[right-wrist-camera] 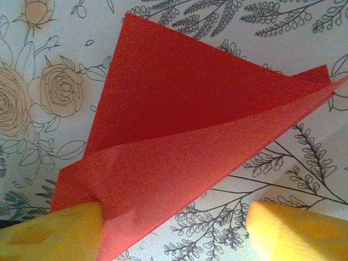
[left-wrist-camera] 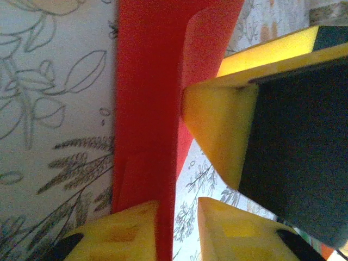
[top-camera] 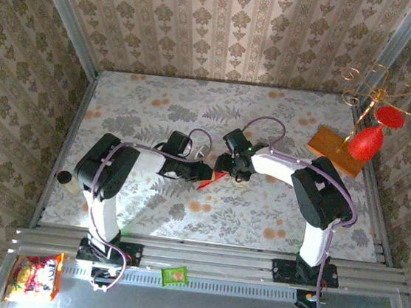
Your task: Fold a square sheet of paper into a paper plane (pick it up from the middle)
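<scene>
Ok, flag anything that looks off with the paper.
The paper: in the right wrist view its two layers split apart at the pointed tip, and the upper flap is wrinkled at the opposite end.

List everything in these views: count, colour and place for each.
sheet of paper: one, bright red, folded to a point, table centre.
table: one, pale floral top, under everything.
wooden board: one, orange-brown, far right of the table.
goblet-shaped ornament: one, red, by the board.
wire stand: one, gold, above the ornament.
snack packet: one, yellow and red, near left, below the rail.
small packet: one, green, on the rail between the arm bases.
left gripper: one, yellow-padded, jaws slightly apart with the sheet between them.
right gripper: one, yellow-padded, jaws wide apart at the sheet's edge.
</scene>
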Robot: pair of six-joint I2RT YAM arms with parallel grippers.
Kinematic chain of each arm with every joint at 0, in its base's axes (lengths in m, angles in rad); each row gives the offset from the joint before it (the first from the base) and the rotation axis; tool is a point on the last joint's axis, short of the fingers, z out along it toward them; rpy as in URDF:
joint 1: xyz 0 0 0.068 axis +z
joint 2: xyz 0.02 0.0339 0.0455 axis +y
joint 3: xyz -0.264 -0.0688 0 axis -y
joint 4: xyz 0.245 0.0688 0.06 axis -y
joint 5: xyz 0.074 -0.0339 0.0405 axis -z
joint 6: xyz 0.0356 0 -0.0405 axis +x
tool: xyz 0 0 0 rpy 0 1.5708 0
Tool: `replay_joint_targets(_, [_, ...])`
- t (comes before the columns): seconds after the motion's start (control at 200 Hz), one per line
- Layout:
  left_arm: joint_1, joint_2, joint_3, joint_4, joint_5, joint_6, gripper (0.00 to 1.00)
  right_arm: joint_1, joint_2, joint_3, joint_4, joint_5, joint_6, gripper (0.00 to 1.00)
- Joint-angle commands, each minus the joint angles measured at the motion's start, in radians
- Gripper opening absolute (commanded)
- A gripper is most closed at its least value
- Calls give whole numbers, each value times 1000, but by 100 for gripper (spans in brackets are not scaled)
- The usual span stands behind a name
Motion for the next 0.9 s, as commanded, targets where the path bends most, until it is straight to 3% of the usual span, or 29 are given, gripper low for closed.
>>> replay_joint_targets(0.0, [1,-72,-13,-101,-57,64,26,-1,69,-14,-29,33,18,74])
replay_joint_targets(0.425, [-4,-92,-19,-172,-96,108,32,-3,78,-24,-6,10,24,73])
replay_joint_targets(0.895, [-18,-44,15,-248,-158,129,25,-4,85,-28,-6,2,26,73])
